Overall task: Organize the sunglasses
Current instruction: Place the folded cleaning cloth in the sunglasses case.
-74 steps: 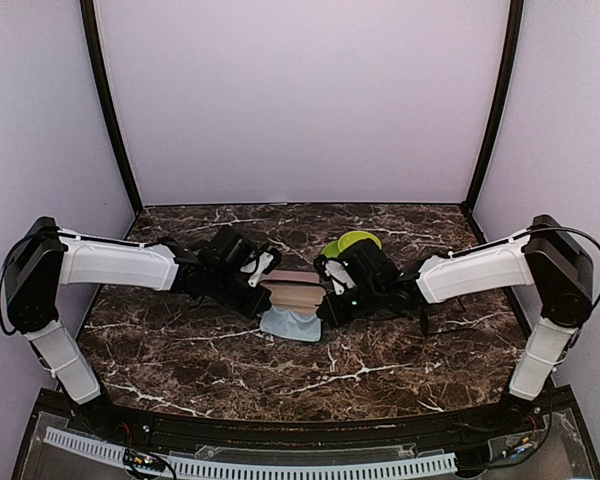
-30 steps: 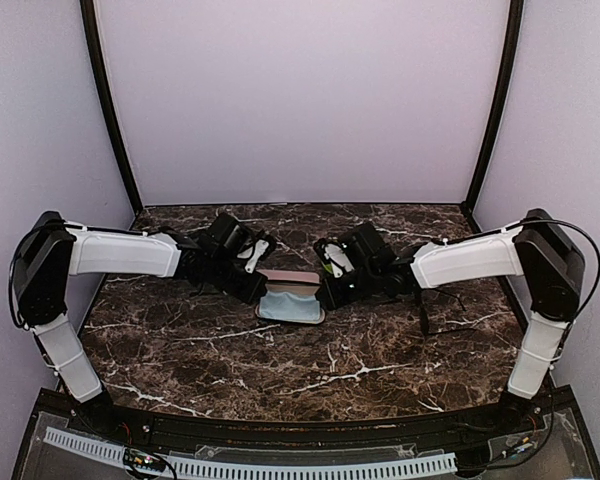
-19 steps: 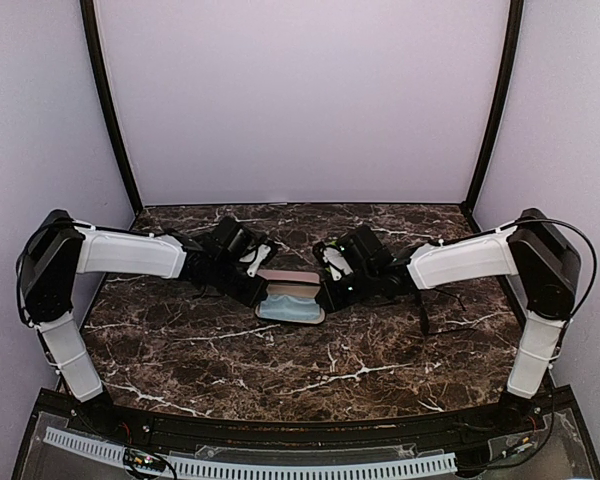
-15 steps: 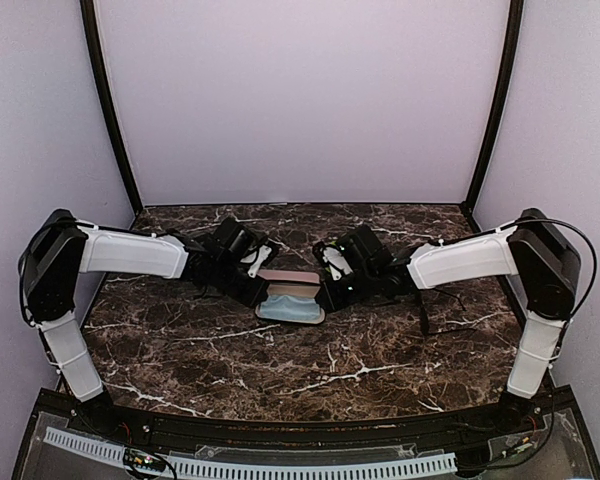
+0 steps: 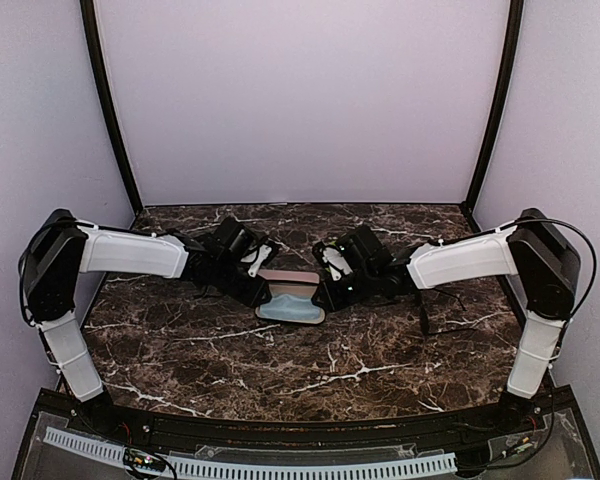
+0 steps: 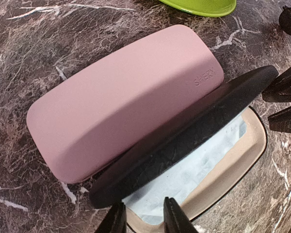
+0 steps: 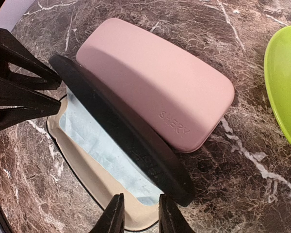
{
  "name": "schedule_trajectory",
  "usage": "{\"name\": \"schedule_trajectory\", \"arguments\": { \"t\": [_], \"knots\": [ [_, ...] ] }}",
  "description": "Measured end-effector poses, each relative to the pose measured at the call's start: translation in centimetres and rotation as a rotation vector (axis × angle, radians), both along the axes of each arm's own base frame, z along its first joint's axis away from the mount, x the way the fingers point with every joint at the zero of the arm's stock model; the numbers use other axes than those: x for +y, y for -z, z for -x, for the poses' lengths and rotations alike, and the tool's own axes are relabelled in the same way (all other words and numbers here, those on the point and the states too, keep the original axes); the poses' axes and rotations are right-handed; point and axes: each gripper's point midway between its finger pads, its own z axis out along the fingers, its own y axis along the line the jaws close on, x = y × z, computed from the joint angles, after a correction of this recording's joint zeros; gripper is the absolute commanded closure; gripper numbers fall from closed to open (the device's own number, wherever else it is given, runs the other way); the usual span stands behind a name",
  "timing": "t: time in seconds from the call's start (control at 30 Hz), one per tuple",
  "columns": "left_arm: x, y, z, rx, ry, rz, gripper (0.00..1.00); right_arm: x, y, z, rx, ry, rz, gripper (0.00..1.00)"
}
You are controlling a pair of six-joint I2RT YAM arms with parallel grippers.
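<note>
Presently my left end effector [image 6: 143, 205] and right end effector [image 7: 140, 198], narrowly parted, empty, flank the half-shut black oval case [image 6: 184, 141]; pressing it closed looks next.

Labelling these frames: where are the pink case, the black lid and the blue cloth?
pink case [image 6: 121, 102], left wrist view, middle of its top.
black lid [image 7: 123, 124], right wrist view, middle of its outer face.
blue cloth [image 6: 194, 170], left wrist view, its exposed middle.
</note>
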Motion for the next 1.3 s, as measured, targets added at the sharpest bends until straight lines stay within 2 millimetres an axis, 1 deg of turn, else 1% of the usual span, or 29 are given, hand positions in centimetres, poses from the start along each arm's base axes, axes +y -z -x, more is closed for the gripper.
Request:
{"name": "schedule_trajectory", "arguments": {
  "t": [0.1,0.2,0.37,0.43,0.53,0.7,0.83,1.03,1.17,1.3],
  "knots": [
    [0.0,-0.2,0.0,-0.004,-0.004,0.002,0.65,0.0,0.0,0.0,0.0,0.0,0.0,0.73],
    [0.1,-0.9,-0.2,-0.02,-0.012,0.011,0.6,0.0,-0.2,0.0,-0.002,0.001,-0.003,0.72],
    [0.4,-2.3,-0.1,-0.049,-0.029,0.038,0.55,-0.5,-1.2,0.4,-0.009,0.009,-0.02,0.7],
    [0.6,-2.3,0.1,-0.047,-0.038,0.043,0.54,-0.8,-1.6,0.6,-0.009,0.018,-0.026,0.7],
    [1.0,-1.5,0.5,-0.028,-0.054,0.036,0.53,-1.1,-1.4,0.8,0.003,0.034,-0.026,0.7],
    [1.5,-0.6,0.8,-0.009,-0.076,0.023,0.55,-1.7,-0.3,1.3,0.042,0.056,-0.015,0.71],
    [1.6,-0.1,0.9,0.006,-0.088,0.019,0.61,-1.6,0.5,1.4,0.065,0.067,-0.015,0.72],
    [1.9,0.9,1.3,0.025,-0.098,0.012,0.68,-1.4,2.3,1.6,0.105,0.073,-0.005,0.78],
    [2.2,1.8,1.9,0.043,-0.103,0.009,0.71,-1.4,3.2,1.6,0.124,0.08,0.004,0.82],
    [2.1,2.6,2.9,0.061,-0.099,0.006,0.73,-1.5,3.4,1.7,0.127,0.084,0.004,0.83]
  ]
}}
